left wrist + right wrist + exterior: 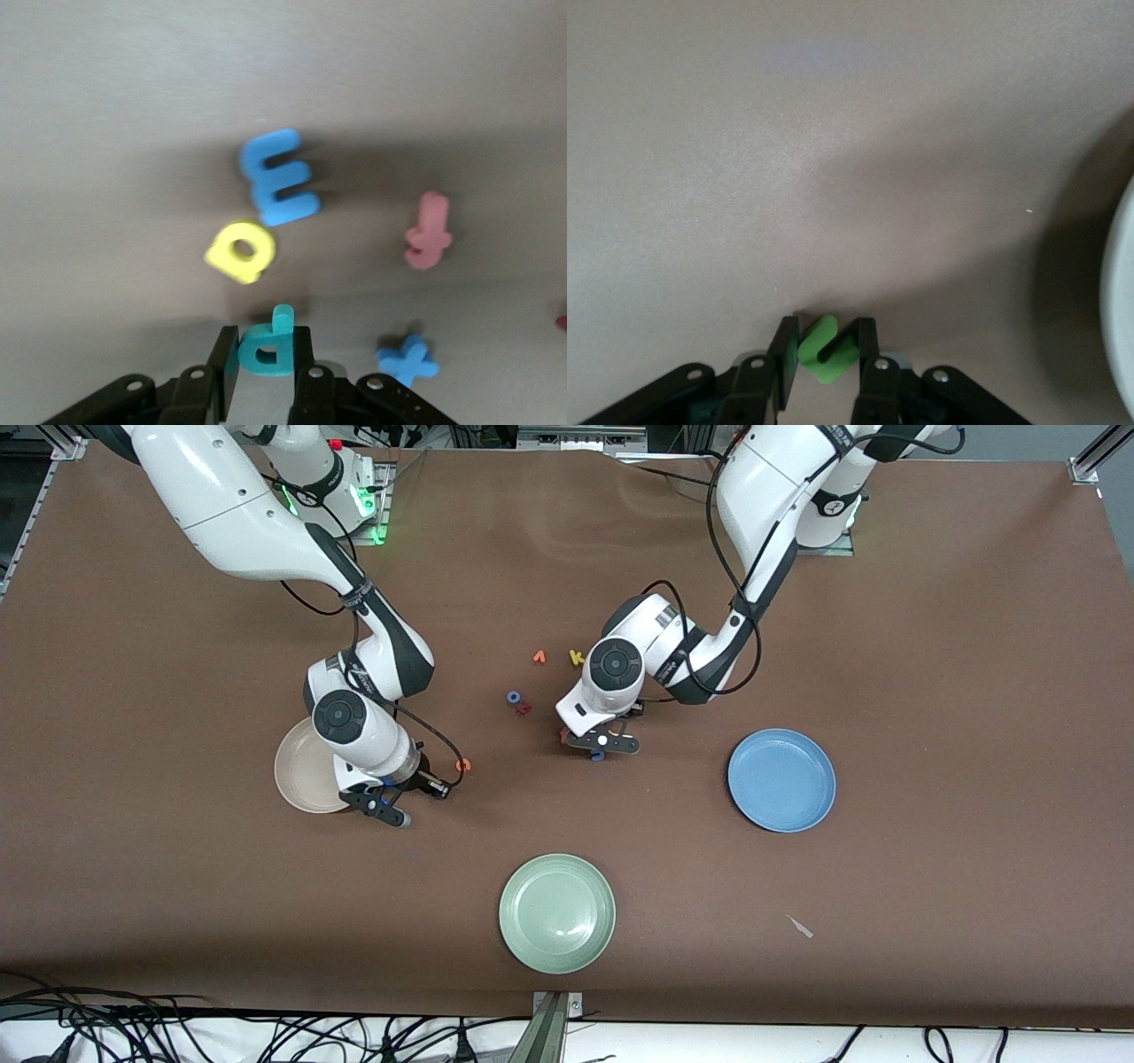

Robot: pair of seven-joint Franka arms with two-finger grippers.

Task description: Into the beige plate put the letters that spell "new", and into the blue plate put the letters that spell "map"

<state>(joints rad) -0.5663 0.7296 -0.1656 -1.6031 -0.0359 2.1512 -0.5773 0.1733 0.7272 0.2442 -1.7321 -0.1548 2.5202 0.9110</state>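
Beside clamped teal p (pixel 266 347), blue m (pixel 279 177), yellow a (pixel 240 251)

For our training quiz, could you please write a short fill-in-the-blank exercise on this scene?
1. The left gripper is shut on the teal ___.
2. The right gripper is shut on the ___ n.
3. The right gripper is beside the ___ plate.
4. The yellow a lies beside the blue ___.

Missing: p; green; beige; m

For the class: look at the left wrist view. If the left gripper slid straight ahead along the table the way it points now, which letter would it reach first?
The left gripper is already shut on the teal p. Straight ahead, the yellow a probably comes first, with the blue m just past it; depth is hard to judge.
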